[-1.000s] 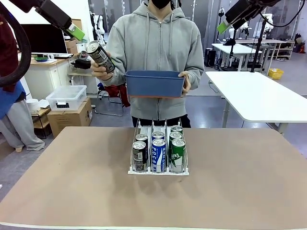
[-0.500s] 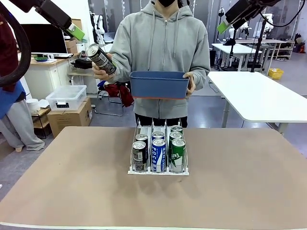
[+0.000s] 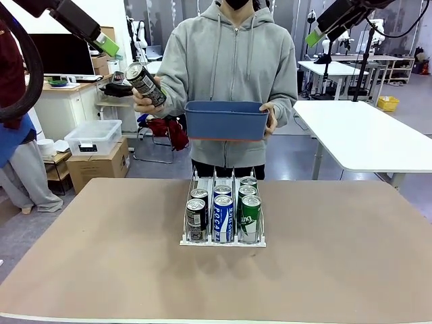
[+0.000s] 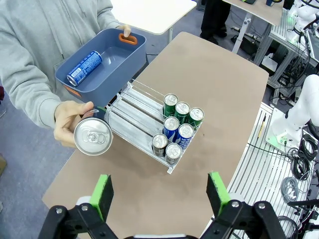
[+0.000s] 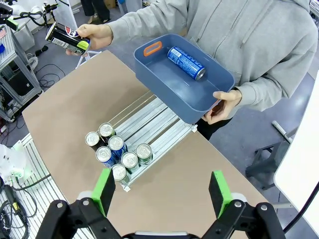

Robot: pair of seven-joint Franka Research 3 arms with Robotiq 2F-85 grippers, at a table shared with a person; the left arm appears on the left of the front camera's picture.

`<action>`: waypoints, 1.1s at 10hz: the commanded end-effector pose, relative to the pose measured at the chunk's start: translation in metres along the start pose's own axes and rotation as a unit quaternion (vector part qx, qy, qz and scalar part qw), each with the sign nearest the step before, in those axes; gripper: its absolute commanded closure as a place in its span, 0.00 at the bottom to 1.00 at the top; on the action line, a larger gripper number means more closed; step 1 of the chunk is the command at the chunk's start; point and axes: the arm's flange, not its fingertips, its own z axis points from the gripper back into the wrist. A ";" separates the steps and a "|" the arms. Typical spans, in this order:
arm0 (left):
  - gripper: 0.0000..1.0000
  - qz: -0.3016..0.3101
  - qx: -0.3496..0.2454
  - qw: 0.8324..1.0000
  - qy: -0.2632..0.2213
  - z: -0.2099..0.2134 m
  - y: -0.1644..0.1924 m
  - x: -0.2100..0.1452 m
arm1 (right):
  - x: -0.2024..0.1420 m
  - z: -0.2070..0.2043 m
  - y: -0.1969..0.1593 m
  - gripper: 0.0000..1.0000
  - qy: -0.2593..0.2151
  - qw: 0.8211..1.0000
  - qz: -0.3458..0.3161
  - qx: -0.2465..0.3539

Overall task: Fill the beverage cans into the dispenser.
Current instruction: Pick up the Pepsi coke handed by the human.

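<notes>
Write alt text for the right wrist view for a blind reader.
A person holds a blue bin with one blue-and-white can in it and, in the other hand, a black-and-silver can. On the table, seven cans stand at the silver dispenser's front; the right gripper is open.

White lettering "POCA" on front blue-and-white can [image 3: 223,219], other print unreadable

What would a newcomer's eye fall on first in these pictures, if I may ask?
Most likely the person at the far side, holding a black-and-silver can up in one hand and a blue bin with one blue can lying in it in the other. Next, the dispenser mid-table, its three lanes holding seven cans. The left gripper and the right gripper hang open above the table.
</notes>
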 end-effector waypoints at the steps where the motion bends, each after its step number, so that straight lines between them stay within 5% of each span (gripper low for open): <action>1: 0.00 0.000 0.000 1.000 0.000 0.000 0.000 0.000 | -0.005 0.000 0.002 0.00 0.003 1.000 0.000 0.001; 3: 0.00 0.000 0.000 1.000 0.000 0.000 0.000 0.000 | -0.005 0.000 0.002 0.00 0.003 1.000 0.000 0.001; 7: 0.00 -0.018 0.139 0.990 0.020 -0.024 0.013 -0.004 | -0.005 0.000 0.002 0.00 0.003 1.000 0.000 0.001; 11: 0.00 -0.037 0.147 0.988 0.012 -0.057 0.011 -0.005 | -0.005 0.000 0.002 0.00 0.003 1.000 0.000 0.001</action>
